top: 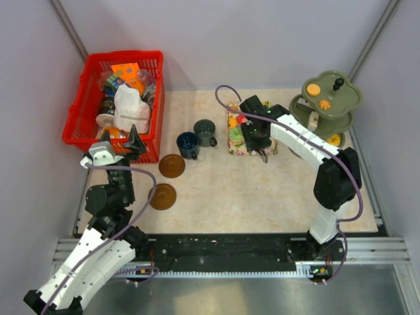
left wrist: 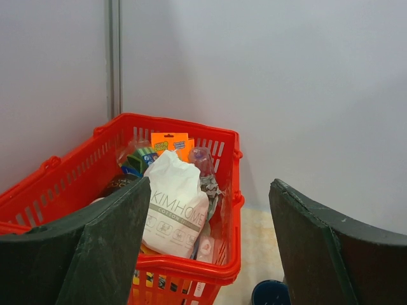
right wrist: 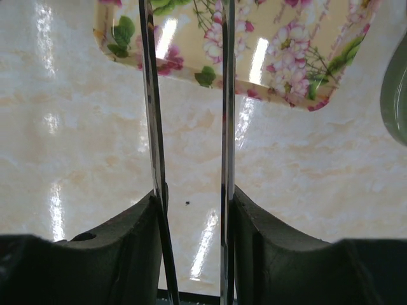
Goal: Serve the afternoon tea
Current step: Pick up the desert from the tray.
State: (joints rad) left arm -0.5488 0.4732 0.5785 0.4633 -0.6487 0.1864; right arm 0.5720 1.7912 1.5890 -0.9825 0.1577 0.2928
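My right gripper [top: 260, 140] hovers over the floral tray [top: 249, 149], which holds toy pastries [top: 234, 130]. In the right wrist view the gripper [right wrist: 194, 203] is shut on thin metal tongs [right wrist: 227, 95], whose two blades reach toward the tray's rim [right wrist: 254, 51]. The navy mug [top: 188, 145] and the dark-green mug [top: 205, 132] stand left of the tray. Two brown saucers [top: 172, 165] [top: 162, 196] lie nearer. The olive-green stand [top: 331, 98] at the far right carries doughnuts [top: 314, 89]. My left gripper [top: 134, 141] is open and empty at the basket's near corner; it also shows in the left wrist view [left wrist: 210, 190].
The red plastic basket [top: 79, 118] of mixed clutter stands at the back left; its rim [left wrist: 191, 270] is right in front of my left fingers [left wrist: 95, 254]. The navy mug's rim [left wrist: 273, 292] shows below. Grey walls close in on three sides.
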